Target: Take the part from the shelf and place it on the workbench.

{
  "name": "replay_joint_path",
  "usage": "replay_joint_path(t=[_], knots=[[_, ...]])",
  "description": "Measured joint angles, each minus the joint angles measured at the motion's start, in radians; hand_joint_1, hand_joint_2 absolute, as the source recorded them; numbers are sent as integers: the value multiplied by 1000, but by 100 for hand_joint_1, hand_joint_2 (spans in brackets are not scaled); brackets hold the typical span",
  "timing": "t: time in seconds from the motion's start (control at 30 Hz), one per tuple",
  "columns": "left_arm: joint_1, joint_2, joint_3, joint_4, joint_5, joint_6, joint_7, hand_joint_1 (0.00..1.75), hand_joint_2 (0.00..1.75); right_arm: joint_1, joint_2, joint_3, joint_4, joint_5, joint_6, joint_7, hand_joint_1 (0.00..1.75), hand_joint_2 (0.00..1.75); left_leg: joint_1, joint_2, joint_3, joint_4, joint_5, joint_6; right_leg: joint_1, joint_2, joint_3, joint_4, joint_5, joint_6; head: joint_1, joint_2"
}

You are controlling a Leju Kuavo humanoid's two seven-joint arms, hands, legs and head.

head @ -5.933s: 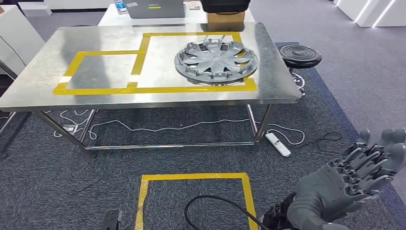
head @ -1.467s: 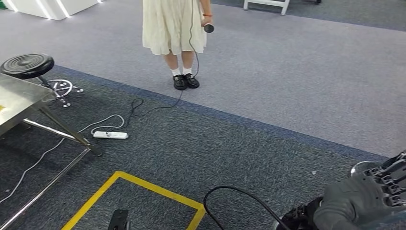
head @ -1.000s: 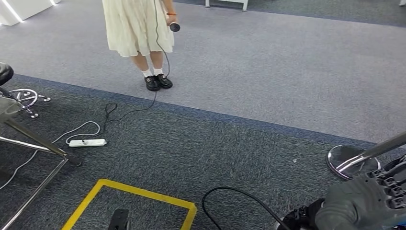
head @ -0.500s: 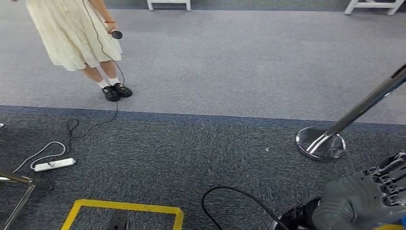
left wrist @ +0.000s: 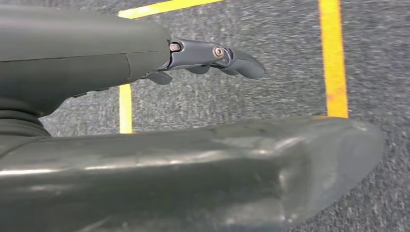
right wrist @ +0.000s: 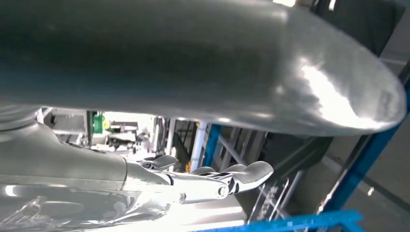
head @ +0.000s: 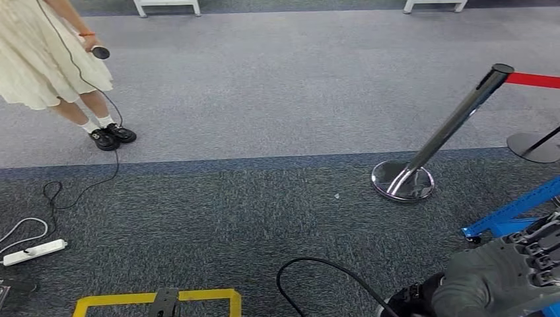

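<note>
Carpet [head: 264,99] | right robot hand [head: 502,281] cropped, empty | person [head: 46,59] cropped

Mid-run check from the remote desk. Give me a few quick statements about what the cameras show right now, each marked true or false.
1. The right hand holds a part. False: nothing is in it.
2. A person stands on the lighter carpet, holding a small dark device on a cable. True.
3. The chrome stanchion lies flat on the floor. False: it stands on its round base.
4. A white power strip lies on the dark carpet. True.
5. The left hand hangs over yellow floor tape. True.
</note>
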Motion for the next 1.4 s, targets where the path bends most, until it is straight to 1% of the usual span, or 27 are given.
replay_joint_path(t=[0.07,0.13,0.17,0.23,0.3,0.33,0.37,0.4,0.47,0.53,0.6,0.63,0.67,0.73,0.8,0.87,0.9,0.93,0.97,1.03,1.1,1.17,1.2,1.27,1.33,1.37,1.4], knots=[[-1,0,0,0,0,0,0,0,0,-1,0,1,1,0,0,0,0,0,-5,17,7,1,-5,-10,5,-26,39,-68,17,-12,-1,0],[-3,0,0,0,0,0,0,0,0,-1,0,2,1,0,0,0,0,0,-6,36,12,-2,-6,-21,7,-5,35,-72,18,-24,-2,0],[-4,0,0,0,0,0,-1,0,0,-1,0,2,1,0,0,0,0,0,-4,34,14,-1,-10,-28,6,7,34,-75,20,-30,-2,0],[-5,0,0,0,0,0,-3,0,0,-3,0,3,1,0,0,0,0,0,-1,-6,-1,43,-44,-40,-1,32,35,-81,25,-40,-6,0],[-3,2,0,0,-1,0,-5,0,0,-3,0,5,2,0,0,0,0,0,1,-58,-60,166,-109,-47,-5,57,33,-82,28,-45,-12,0],[-2,3,0,0,-1,0,-6,0,0,-4,0,5,3,0,0,0,0,0,1,-68,-94,230,-133,-48,-6,72,31,-82,29,-46,-13,0],[-1,4,1,0,-1,0,-6,0,0,-4,0,5,3,0,0,0,0,0,1,-72,-118,269,-140,-49,-6,87,30,-82,29,-47,-13,0],[-1,5,1,0,-1,0,-6,0,0,-4,0,5,3,0,0,0,0,0,1,-74,-124,272,-125,-48,-6,103,30,-82,30,-46,-13,0],[-2,6,1,0,-1,0,-6,0,0,-4,0,5,4,0,0,0,0,0,4,-94,-86,175,-51,-46,-8,135,30,-81,33,-41,-13,0],[-2,6,1,0,-1,0,-6,0,0,-5,0,5,4,0,0,0,0,0,11,-144,-33,52,3,-42,-7,163,26,-78,35,-32,-15,0],[-4,6,1,0,-1,0,-6,0,0,-5,0,5,4,1,0,0,0,0,13,-168,-14,4,8,-33,-7,186,18,-78,38,-19,-16,0],[-5,6,1,0,-1,1,-6,0,0,-5,0,5,5,1,0,0,0,0,12,-158,-13,0,8,-26,-10,197,13,-82,41,-12,-16,0],[-6,5,1,0,-1,1,-6,0,0,-5,-1,5,5,1,0,0,0,0,12,-146,-12,-2,10,-18,-11,197,9,-82,42,-7,-17,0],[-6,4,2,0,-1,1,-6,0,0,-6,-1,5,5,1,0,0,0,0,12,-120,-9,-6,13,-2,-9,148,-13,-44,16,2,-9,0],[-3,4,2,0,-1,2,-7,0,0,-6,-2,5,5,0,0,0,0,0,10,-91,-8,-7,12,7,-5,80,-68,76,-51,6,-1,0],[0,4,3,0,-1,1,-7,0,0,-7,-2,5,6,-1,0,0,0,0,6,-59,-7,-7,9,9,-6,56,-122,191,-98,9,0,0],[1,4,4,0,-1,1,-7,0,0,-7,-2,5,6,-2,0,0,0,0,5,-43,-5,-7,7,8,-6,52,-126,204,-94,9,0,0],[0,4,4,0,-1,1,-8,0,0,-7,-2,5,6,-2,0,0,0,0,5,-29,-2,-7,5,7,-6,48,-108,174,-73,8,0,0],[0,3,4,0,-1,1,-8,0,0,-7,-2,5,6,-2,0,0,0,0,5,-16,3,-7,2,4,-5,37,-73,114,-41,6,0,0],[-1,2,4,0,-2,1,-8,0,0,-7,-2,5,6,-2,0,0,0,0,-1,4,13,-5,-7,-5,-1,-15,2,-16,6,-3,0,0],[-1,3,5,0,-2,2,-8,0,0,-8,-2,5,7,-3,0,0,0,0,-8,23,20,-5,-14,-15,4,-40,30,-67,16,-16,-1,0],[-2,3,5,0,-3,3,-8,0,0,-7,-2,5,7,-3,0,0,0,0,-8,43,26,-8,-16,-24,5,-11,26,-68,19,-28,-2,0],[-3,2,5,0,-3,3,-8,0,0,-8,-2,5,7,-3,0,0,0,0,-6,38,27,-4,-23,-30,4,3,24,-70,21,-33,-3,0],[-5,2,5,0,-4,3,-8,0,0,-8,-2,7,7,-3,0,0,0,0,-3,-6,3,57,-67,-41,-2,31,23,-73,25,-41,-7,0],[-3,2,5,0,-5,3,-8,0,0,-9,-2,10,9,-3,0,0,0,0,-1,-56,-61,186,-130,-45,-4,58,21,-73,27,-45,-11,0],[-2,3,5,0,-6,3,-8,0,0,-9,-2,10,9,-3,0,0,0,0,-1,-66,-92,243,-147,-45,-4,73,20,-73,28,-47,-12,0],[0,3,5,0,-7,2,-9,0,0,-9,-2,11,10,-3,0,0,0,0,-1,-71,-111,270,-144,-44,-4,89,20,-73,28,-47,-12,0]])
